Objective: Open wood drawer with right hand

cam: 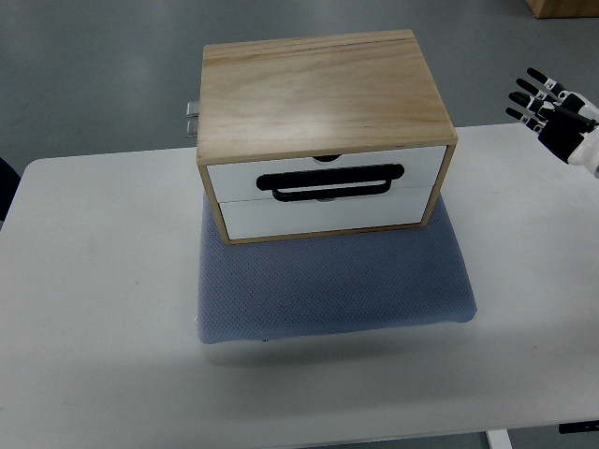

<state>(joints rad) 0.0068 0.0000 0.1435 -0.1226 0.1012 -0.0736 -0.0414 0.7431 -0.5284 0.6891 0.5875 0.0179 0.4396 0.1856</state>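
White counter (103,281) carries a blue-grey mat (328,281). Wood box (323,131) sits on the mat's far half, two white drawers (323,192) facing the robot, both flush shut. Black handle (329,180) on the box front, across the seam between drawers. Right hand (552,108) well right of the box, fingers spread, empty, touching nothing.

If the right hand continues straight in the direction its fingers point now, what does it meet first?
Probably nothing: the right hand points up-left, past the wooden drawer box, toward the floor beyond the white table. Depth is unclear.
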